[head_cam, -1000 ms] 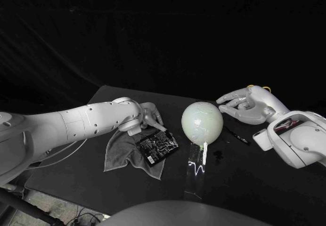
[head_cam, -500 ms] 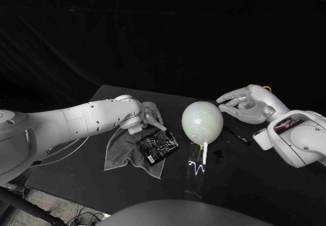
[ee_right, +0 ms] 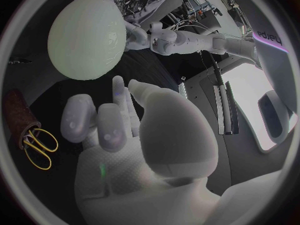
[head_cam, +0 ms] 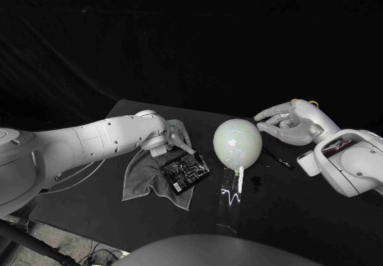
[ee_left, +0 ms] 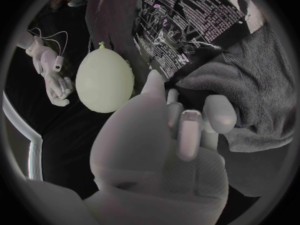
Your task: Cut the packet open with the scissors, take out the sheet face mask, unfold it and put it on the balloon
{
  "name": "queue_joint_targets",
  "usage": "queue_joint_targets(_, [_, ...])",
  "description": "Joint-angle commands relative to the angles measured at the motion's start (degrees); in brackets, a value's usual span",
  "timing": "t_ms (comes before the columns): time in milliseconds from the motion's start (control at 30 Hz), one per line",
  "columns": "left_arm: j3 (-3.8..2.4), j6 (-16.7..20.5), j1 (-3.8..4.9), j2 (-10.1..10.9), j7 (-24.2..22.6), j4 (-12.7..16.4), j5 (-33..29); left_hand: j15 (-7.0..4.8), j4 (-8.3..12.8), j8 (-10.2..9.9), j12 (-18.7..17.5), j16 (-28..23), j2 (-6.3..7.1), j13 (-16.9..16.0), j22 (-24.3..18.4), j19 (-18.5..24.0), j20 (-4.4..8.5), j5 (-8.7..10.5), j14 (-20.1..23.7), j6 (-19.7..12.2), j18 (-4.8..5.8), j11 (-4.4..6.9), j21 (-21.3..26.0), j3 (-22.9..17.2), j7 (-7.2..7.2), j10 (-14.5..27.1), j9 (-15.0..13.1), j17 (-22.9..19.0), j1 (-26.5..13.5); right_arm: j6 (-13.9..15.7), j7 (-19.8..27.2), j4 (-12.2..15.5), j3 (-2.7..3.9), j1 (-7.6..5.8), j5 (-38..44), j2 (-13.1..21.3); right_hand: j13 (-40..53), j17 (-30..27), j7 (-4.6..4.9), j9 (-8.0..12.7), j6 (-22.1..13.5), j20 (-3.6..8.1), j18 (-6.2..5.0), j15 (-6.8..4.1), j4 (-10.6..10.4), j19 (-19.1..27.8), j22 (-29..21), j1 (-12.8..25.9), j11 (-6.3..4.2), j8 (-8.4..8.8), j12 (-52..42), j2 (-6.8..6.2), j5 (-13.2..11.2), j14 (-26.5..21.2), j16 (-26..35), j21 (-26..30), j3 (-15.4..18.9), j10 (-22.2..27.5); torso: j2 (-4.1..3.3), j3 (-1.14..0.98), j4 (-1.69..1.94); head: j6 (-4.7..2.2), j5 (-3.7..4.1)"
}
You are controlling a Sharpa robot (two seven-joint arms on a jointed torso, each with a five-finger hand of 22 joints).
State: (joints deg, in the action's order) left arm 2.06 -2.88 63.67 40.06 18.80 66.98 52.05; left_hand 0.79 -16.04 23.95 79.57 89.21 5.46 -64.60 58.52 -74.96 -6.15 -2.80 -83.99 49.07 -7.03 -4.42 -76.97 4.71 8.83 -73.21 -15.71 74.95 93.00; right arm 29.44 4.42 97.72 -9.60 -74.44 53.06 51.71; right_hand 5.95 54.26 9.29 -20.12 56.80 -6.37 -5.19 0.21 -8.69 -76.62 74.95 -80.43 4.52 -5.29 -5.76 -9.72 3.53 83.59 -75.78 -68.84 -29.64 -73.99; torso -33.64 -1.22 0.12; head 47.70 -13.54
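The black printed packet (head_cam: 185, 170) lies flat on a grey cloth (head_cam: 148, 180) left of the balloon. My left hand (head_cam: 177, 137) hovers at the packet's far corner with its fingers loosely curled and nothing in them; whether they touch the packet is unclear. In the left wrist view the fingers (ee_left: 187, 127) point over the cloth (ee_left: 262, 100) toward the packet (ee_left: 194, 20). The pale balloon (head_cam: 238, 144) lies on its side at mid-table. My right hand (head_cam: 291, 124) hangs just right of the balloon, loosely curled, holding nothing. Yellow-handled scissors (ee_right: 37, 145) sit in a brown holder.
A thin dark pen-like thing (head_cam: 279, 159) lies on the table right of the balloon. The balloon's knot points to a shiny clear strip (head_cam: 231, 194) toward the front edge. The scissors' holder (ee_right: 15, 112) stands behind my right hand.
My left forearm has shifted slightly; the hand stays at the packet's far corner. The right hand, balloon and packet have not moved.
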Motion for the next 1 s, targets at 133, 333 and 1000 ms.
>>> queue_joint_targets(133, [0.35,-4.8,-0.47,-0.4,0.5,-0.1,-1.2,-1.23,0.4,0.9,0.3,0.3,-1.86,-0.4,0.5,0.0,1.03,0.03,-5.5,2.6,0.95,1.16,-0.5,-1.0,-1.12,-0.5,-0.2,13.3,1.7,-0.2,0.6,0.1,0.02,0.0,0.3,-0.1,0.1,0.0,0.13,0.0,-0.2,0.08,0.01,-0.09,0.4,0.3,2.2,0.4,0.03,-0.07,0.1,0.0,0.0,-0.3,0.1,0.2,0.0,-0.4,-0.01,0.03,0.02,0.06,-0.07])
queue_joint_targets(333, [0.36,-4.8,-0.48,-0.4,0.1,-0.5,-2.6,-1.66,0.4,1.1,0.4,0.4,-2.2,-0.7,0.7,0.0,1.47,0.03,-5.6,3.6,1.01,1.6,-0.7,-1.2,-1.57,-0.8,0.0,13.5,2.4,-0.2,0.6,0.1,0.02,0.0,0.3,-0.1,0.1,0.0,0.09,-0.1,-0.1,0.1,-0.02,-0.13,0.5,0.4,2.1,0.4,-0.01,-0.09,0.1,0.01,0.1,-0.3,0.2,0.3,-0.1,-0.5,-0.03,0.02,0.02,0.09,-0.09])
queue_joint_targets(1000, [0.35,-5.3,-0.47,-0.4,-3.1,-0.2,-8.3,-2.92,1.1,1.9,1.3,0.6,-3.73,-2.9,1.5,0.0,2.56,0.02,-5.8,7.1,1.12,3.1,-1.1,-2.6,-3.25,-2.9,0.3,14.4,5.1,-0.1,0.6,0.0,0.02,0.0,0.3,-0.2,0.2,-0.1,0.06,-0.1,-0.1,0.12,-0.02,-0.16,0.6,0.4,2.1,0.3,-0.04,-0.11,0.1,0.05,0.1,-0.3,0.2,0.3,-0.1,-0.5,-0.02,0.01,0.01,0.08,-0.21])
